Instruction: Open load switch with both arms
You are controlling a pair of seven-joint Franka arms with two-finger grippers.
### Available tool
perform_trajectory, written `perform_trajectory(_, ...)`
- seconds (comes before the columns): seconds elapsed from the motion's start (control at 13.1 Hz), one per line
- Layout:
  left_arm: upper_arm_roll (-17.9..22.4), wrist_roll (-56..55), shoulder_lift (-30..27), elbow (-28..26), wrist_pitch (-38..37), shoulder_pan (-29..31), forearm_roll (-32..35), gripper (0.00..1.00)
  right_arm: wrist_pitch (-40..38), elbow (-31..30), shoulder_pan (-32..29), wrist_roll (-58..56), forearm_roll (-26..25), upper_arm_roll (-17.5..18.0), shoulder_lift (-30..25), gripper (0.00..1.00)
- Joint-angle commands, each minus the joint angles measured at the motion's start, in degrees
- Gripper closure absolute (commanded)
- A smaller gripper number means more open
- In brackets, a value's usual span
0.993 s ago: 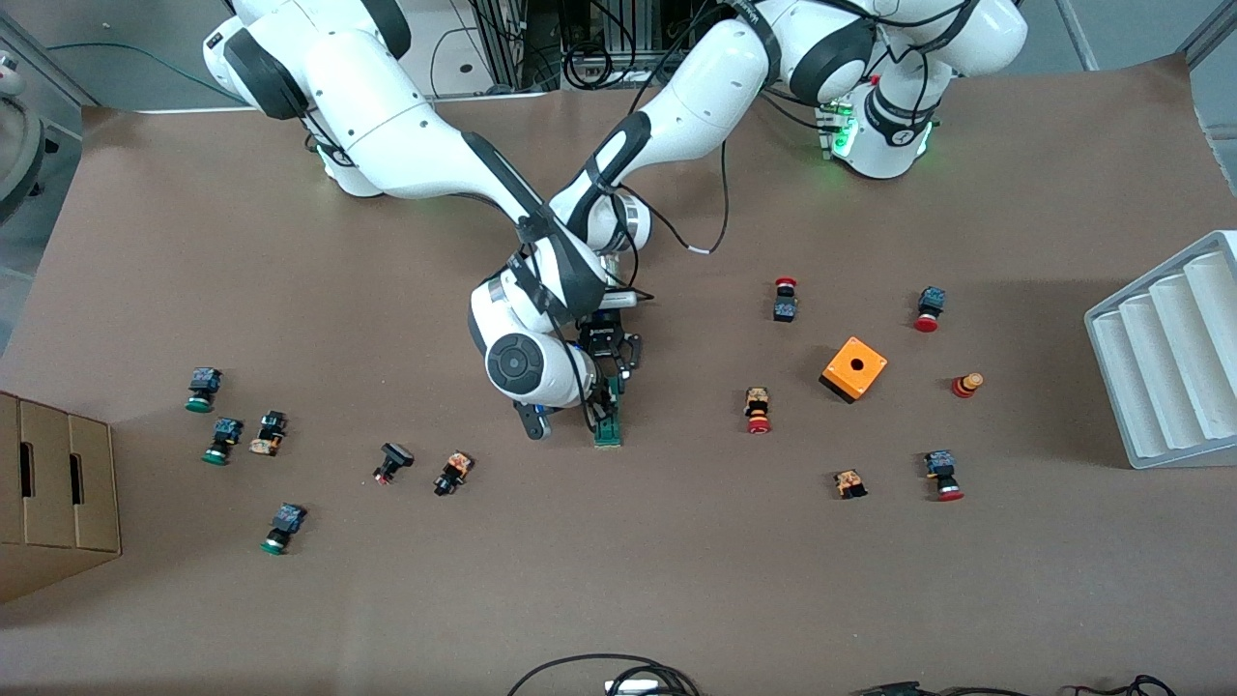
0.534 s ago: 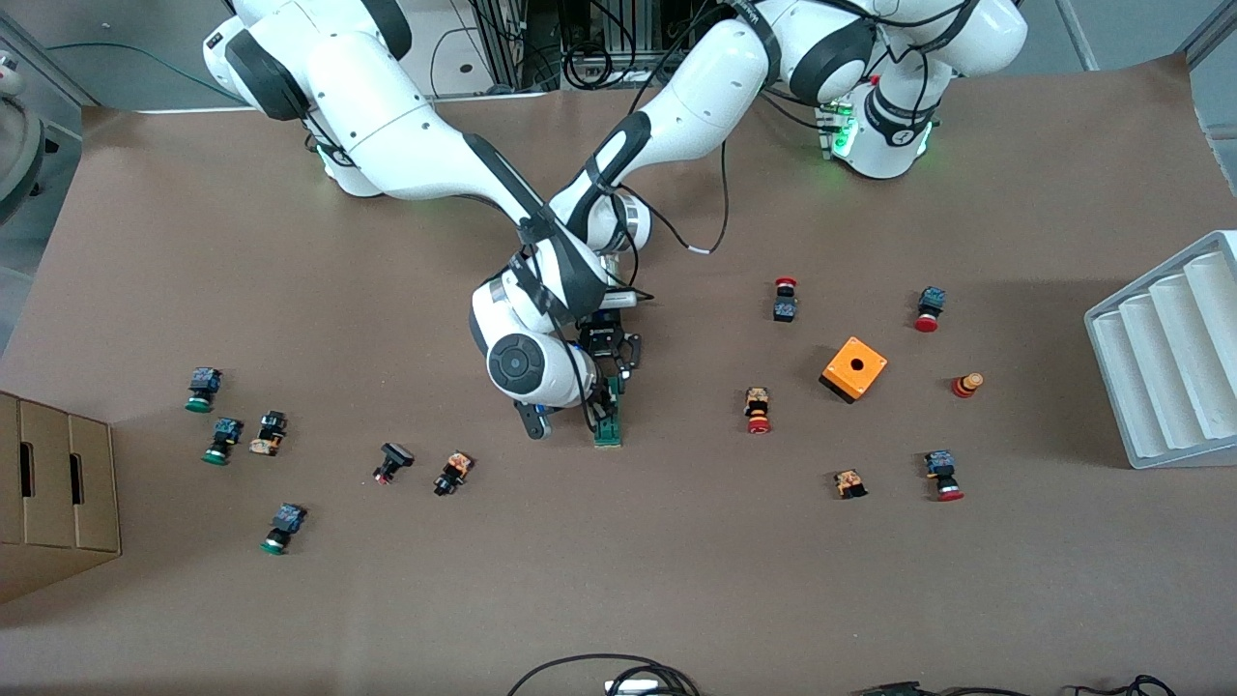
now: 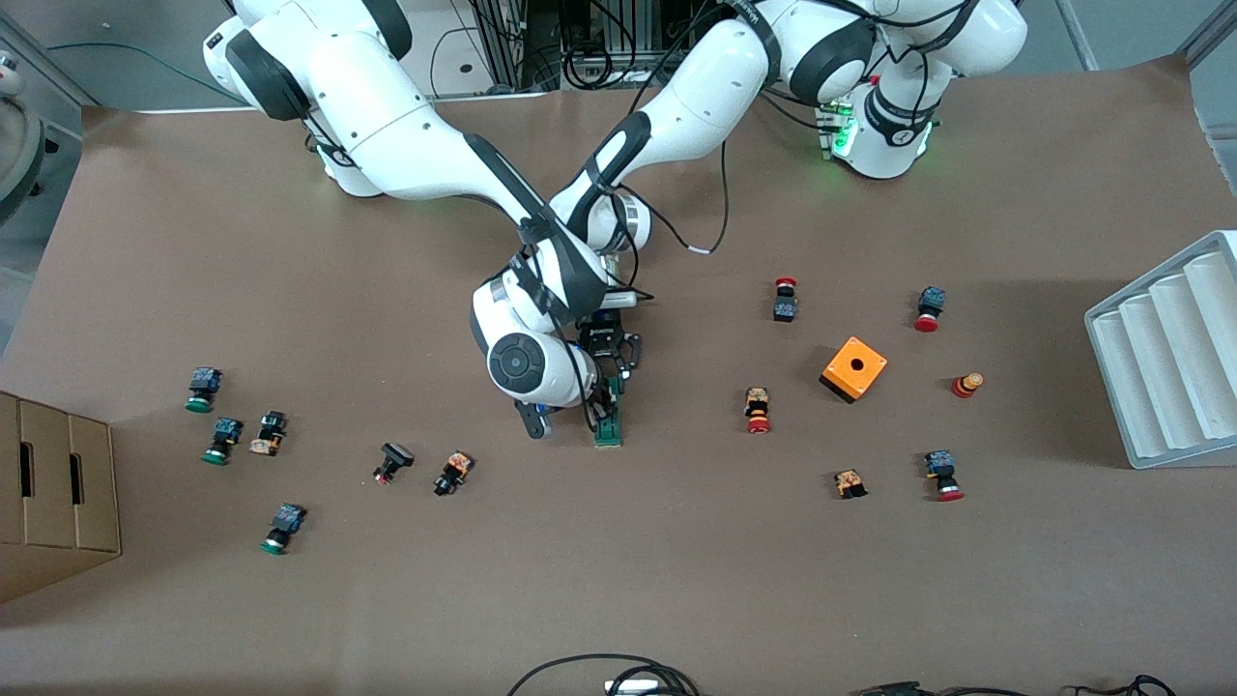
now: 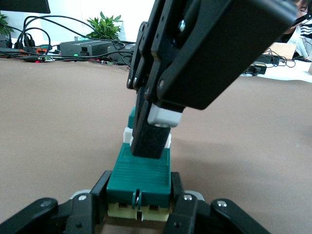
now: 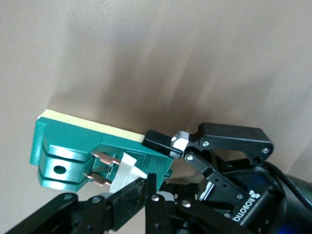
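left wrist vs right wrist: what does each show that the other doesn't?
Left wrist only: the load switch's ribbed green top and cream end face, plus cables and a plant in the background. Right wrist only: two copper prongs and a round hole at the switch's end. Both: the left gripper shut on the load switch, the right gripper shut on its white sliding piece.

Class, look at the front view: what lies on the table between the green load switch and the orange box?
Between the load switch and the orange box lies one small push button with a red cap; otherwise bare brown table, seen in the front view.
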Motion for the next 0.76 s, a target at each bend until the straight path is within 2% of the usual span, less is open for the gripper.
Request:
perform_trajectory(0.0,0.2,-0.4,1.9,1.2,1.7,0.3,0.4,0.46,-1.7,3.1,-0.9,0.7,-1.3,-0.8,-1.2,0.00)
perform_trajectory(0.23,0.2,-0.4,2.1,1.2,1.7,0.3,0.3,0.46,-3.5,3.1,-1.4,0.4,-1.8,-0.9,-5.3,0.00)
perform_trajectory(0.38,0.2,-0.4,2.1,1.3,1.7,0.3,0.3,0.45,-4.1,2.1,-3.4,-2.4,-4.1,-0.9,-9.5,0.00)
perform_trajectory(0.46,0.2,-0.4,2.0,1.4,1.7,0.3,0.5,0.42,-5.6,1.8,-4.4,-5.4,-5.1,-0.9,-11.3,0.00)
perform_trajectory(0.69,0.2,-0.3,1.5,2.4,2.0,0.3,0.6,0.20,-11.8,1.2,-8.4,-20.8,-5.8,-1.7,-17.8,0.00)
